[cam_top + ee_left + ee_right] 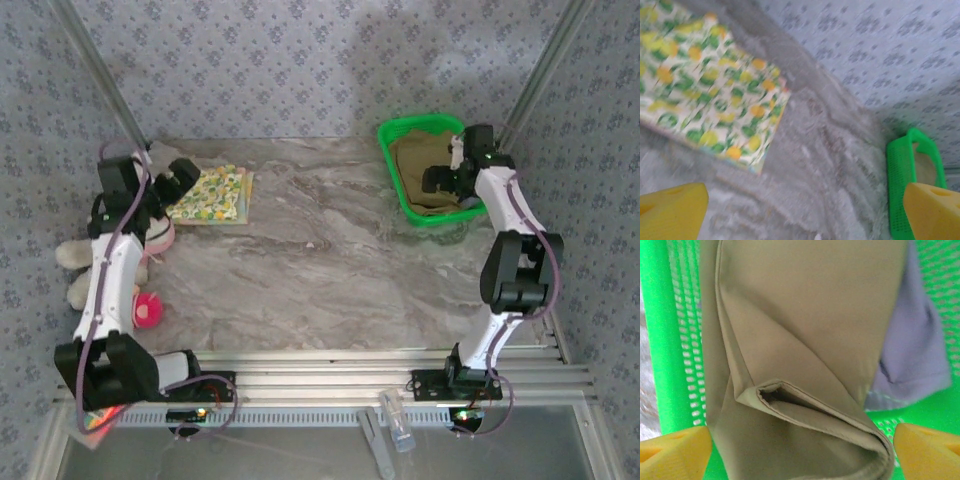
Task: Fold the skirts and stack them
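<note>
A grey marbled desk (330,250) stands against pale blue patterned wallpaper (300,60). At its far right corner sits a green basket (415,122) with perforated walls. Inside lies the olive-khaki skirt (412,165), loosely folded with a thick hemmed fold on top. The lavender skirt (920,350) lies under it, sticking out along one side toward the basket wall. The right tool (442,180) hangs over the basket with its fingers spread wide. In the right wrist view its yellow fingertips (675,450) stand on either side of the khaki fold; whether they touch the cloth I cannot tell. At the far left the floral skirt (212,194) lies folded flat in a rectangle on the desk. The left tool (182,176) is just beside its left edge, fully spread and holding nothing, with bare desk between its fingertips (670,210) and the skirt ahead of them. A pink plush toy (148,310) lies at the desk's left edge, by the left arm
</note>
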